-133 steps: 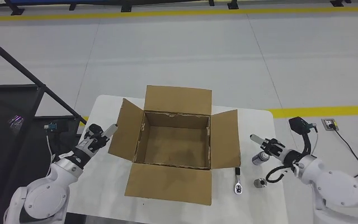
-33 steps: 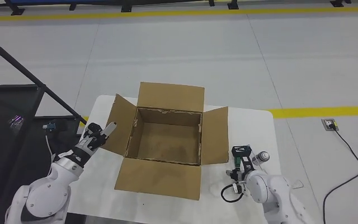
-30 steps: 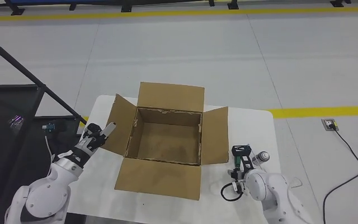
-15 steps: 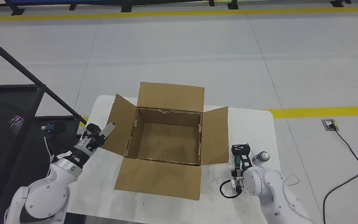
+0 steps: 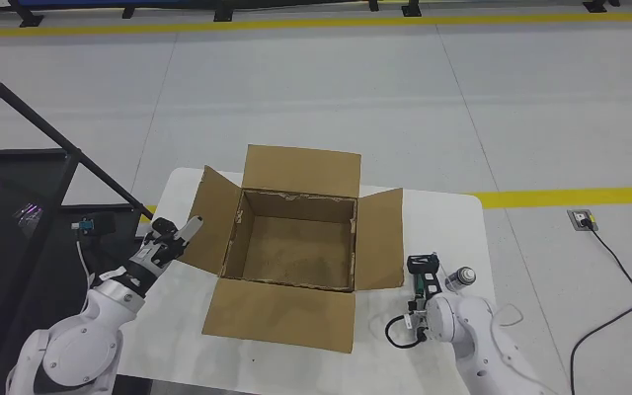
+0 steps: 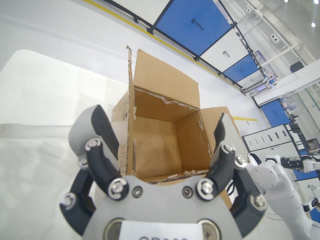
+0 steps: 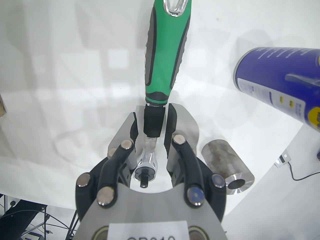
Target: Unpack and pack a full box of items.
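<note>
- Ratchet wrench (image 7: 167, 51): lies flat on the white tabletop (image 5: 444, 212), to the right of the box, with its green handle pointing away from the right wrist.
- Handling, as a judgement: rigid steel and fairly heavy for its size. The rubber handle offers friction, while the chromed head and neck are slick. It is not fragile.
- Grasp point: the black collar between handle and head suits a pinch. Because the handle's weight sits far from that collar, the tool may swing downward when lifted, so a hold nearer mid-handle would balance better.
- Right gripper (image 7: 153, 121): its jaws straddle the black collar, with a narrow gap showing on each side. They are not clamped.
- Metal cylinder (image 7: 225, 161): stands on end just beside the right gripper, with a bore visible in its end. It is likely dense and not free to roll.
- Spray can (image 7: 277, 76): blue, standing near the wrench. It is probably light, smooth-walled and easy to tip.
- Cardboard box (image 5: 301, 170): sits mid-tabletop with its flaps folded outward. Nothing lies on the part of its floor that is in sight. The walls are stiff but the edges are torn.
- Left gripper (image 6: 161, 121): held off the box's left flap with its jaws spread wide, holding nothing.
- Count: one wrench, one cylinder, one can, one box.
</note>
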Available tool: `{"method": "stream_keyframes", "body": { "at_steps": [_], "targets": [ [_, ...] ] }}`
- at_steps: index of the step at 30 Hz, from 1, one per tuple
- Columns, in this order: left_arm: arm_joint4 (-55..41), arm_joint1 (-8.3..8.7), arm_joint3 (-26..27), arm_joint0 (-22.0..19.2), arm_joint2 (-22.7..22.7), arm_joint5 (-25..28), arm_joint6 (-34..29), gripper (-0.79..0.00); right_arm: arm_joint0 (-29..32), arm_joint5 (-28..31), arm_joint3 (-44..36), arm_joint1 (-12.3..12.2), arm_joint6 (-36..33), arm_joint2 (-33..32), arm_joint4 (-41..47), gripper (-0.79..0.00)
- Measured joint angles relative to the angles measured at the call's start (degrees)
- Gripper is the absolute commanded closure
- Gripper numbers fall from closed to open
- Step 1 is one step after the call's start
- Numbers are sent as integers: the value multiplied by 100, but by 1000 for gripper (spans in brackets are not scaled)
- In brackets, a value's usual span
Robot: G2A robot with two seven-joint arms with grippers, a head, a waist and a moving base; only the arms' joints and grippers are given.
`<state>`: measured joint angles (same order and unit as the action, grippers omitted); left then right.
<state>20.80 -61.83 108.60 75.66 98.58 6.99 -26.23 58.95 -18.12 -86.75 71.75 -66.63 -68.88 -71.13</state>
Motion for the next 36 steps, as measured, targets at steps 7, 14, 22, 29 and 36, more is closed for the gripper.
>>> {"method": "stream_keyframes", "body": {
  "at_steps": [7, 14, 22, 29, 36],
  "targets": [
    [-15, 6, 14, 34, 18, -7, 22, -785, -108, -11, 171, 37, -1, 37, -14, -197],
    [-29, 14, 37, 63, 47, -20, 29, -785, -162, 29, 302, 61, 22, -8, 72, 0],
    [-30, 22, 40, 69, 56, -18, 29, -785, -26, 25, -113, 36, 157, -293, 135, 0],
    [-35, 29, 33, 54, 52, -14, 30, -785, 348, -277, -1344, -34, 527, -957, 83, 0],
    [-66, 36, 47, 66, 78, 15, 33, -785, 570, -640, -2883, -47, 1088, -1509, 89, 0]
  ]
}}
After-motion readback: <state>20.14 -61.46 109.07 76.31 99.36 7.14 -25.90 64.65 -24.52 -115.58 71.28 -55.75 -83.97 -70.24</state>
